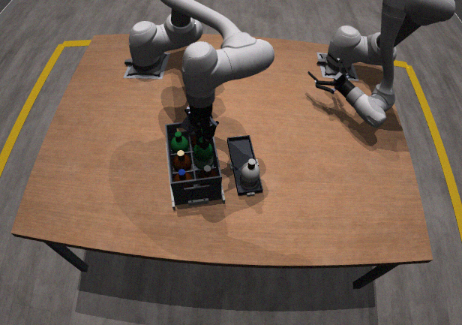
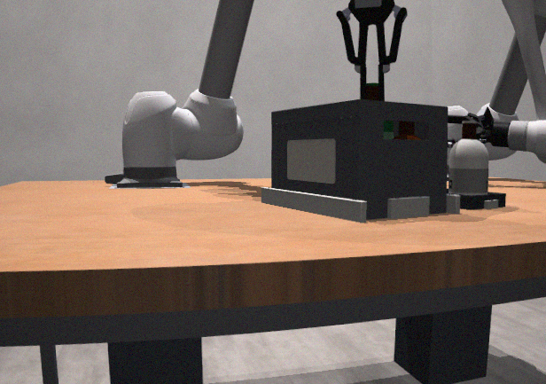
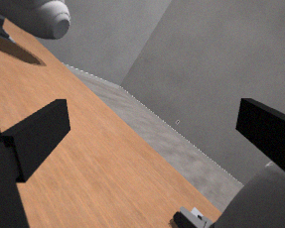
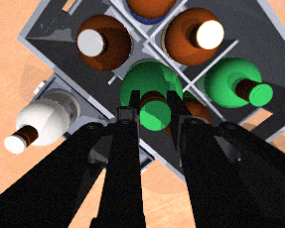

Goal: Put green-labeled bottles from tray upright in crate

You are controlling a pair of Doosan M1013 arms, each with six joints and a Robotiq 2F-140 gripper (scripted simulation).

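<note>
The right arm [image 1: 245,58] [image 2: 228,41] [image 3: 52,20] and left arm [image 1: 431,6] [image 2: 527,136] [image 3: 268,198] have rounded, pale-grey joints; the black right gripper [image 1: 203,139] [image 2: 372,91] [image 4: 153,103] shows 1 grey rectangle towards 12 o'clock.

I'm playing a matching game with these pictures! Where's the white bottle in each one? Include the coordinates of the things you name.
White round-shouldered bottle [image 1: 250,174] [image 2: 469,171] [image 4: 42,121]:
Top: right of centre, on the tray.
Exterior: right side, beside the crate.
Left wrist: not in it.
Right wrist: lower left.
Shared landmark: the dark grey box-shaped crate [image 1: 196,192] [image 2: 319,127] [image 4: 32,27], in all but the left wrist view.
</note>
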